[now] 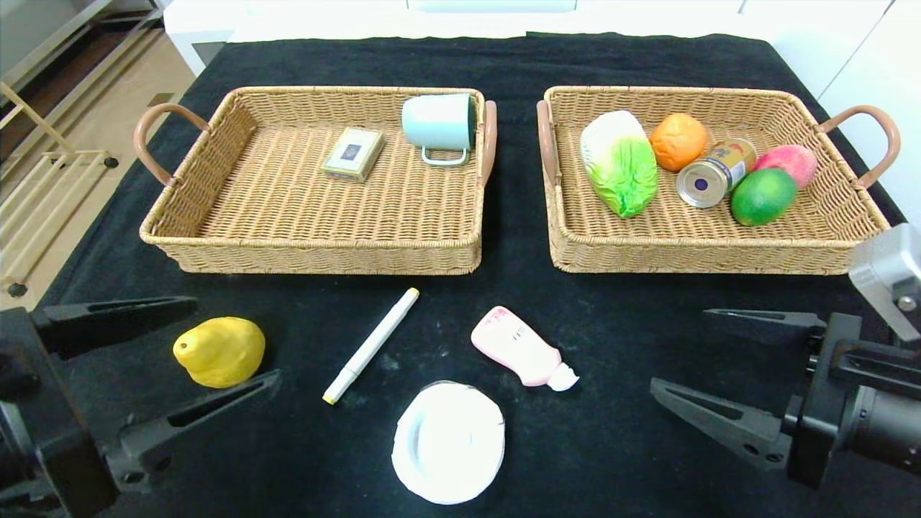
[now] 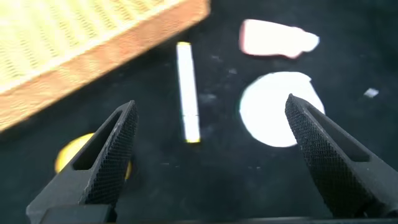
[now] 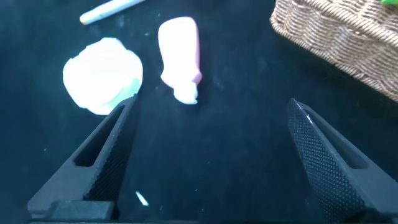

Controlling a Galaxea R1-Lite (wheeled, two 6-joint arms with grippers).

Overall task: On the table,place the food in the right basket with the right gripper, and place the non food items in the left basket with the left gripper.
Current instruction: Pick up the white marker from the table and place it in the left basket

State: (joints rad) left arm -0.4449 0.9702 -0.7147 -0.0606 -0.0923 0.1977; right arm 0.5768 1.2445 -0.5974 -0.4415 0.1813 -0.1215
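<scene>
I have both arms low at the bottom corners of the head view. My left gripper (image 1: 209,352) has its fingers spread wide and holds nothing; my right gripper (image 1: 709,352) is likewise fully spread and empty.

In the upper right, the right basket (image 1: 568,244) already holds the cabbage (image 1: 620,164), the can (image 1: 714,173), and three other fruits. In the upper left, the left basket (image 1: 173,241) holds a cup (image 1: 439,124) and a small box (image 1: 352,152).

On the table (image 1: 611,345), in the lower half of the frame, remain the yellow pear (image 1: 219,351) at lower left, the marker (image 1: 370,345) at centre, the pink bottle (image 1: 522,347) right of it, and the white dish (image 1: 448,442) at bottom centre.

I judge we are between picks. The pear is the last food, and it sits by my left fingers, so my left arm can take it. Otherwise my left takes the marker, just beside.
</scene>
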